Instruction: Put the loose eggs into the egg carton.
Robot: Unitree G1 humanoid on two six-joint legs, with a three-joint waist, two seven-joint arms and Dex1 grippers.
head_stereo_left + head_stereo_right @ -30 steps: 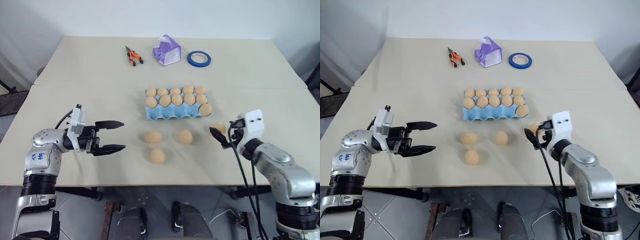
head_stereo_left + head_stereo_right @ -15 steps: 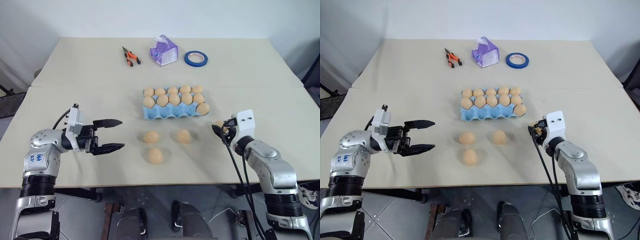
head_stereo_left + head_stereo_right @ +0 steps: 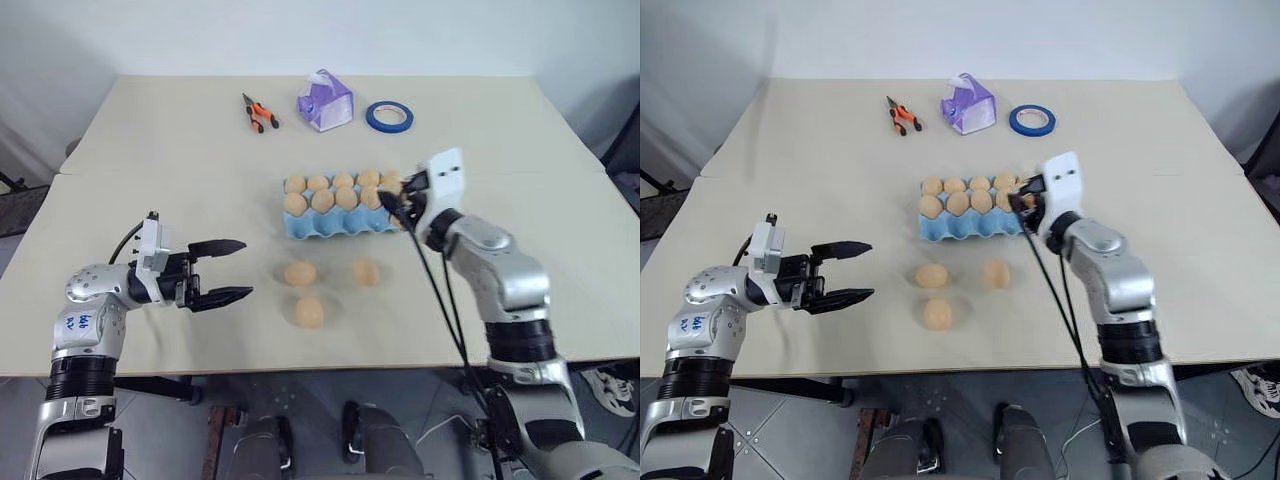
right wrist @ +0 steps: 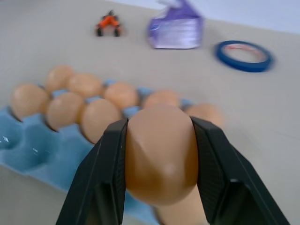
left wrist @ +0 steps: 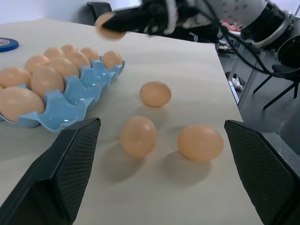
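I see the beige surface (image 3: 150,140) made of two panels joined by a seam, carrying everything. On my right side the arm reaches in over the right end of the egg carton (image 3: 345,222), a light blue moulded tray lying mid-surface; its two far rows are filled with eggs while the nearest row has bare cups on the left. The right tool (image 4: 161,154) is clenched on an egg (image 4: 159,150), both black fingers (image 4: 108,173) pressed against its sides, and it hangs above the carton's right end without touching it. My left tool (image 3: 233,270) hovers over the surface well to the left of the carton, pointing across toward the eggs, jaws spread wide and holding nothing

Three loose eggs (image 3: 299,274) lie on the surface in front of the carton: two side by side just short of its near edge, apart from each other, and a third nearer to me, between and below them. None touches another or the carton

Along the far edge sit a purple-and-white box (image 3: 325,100), a blue tape roll (image 3: 388,116) to its right, and orange-handled pliers (image 3: 259,112) to its left, all well apart from the carton
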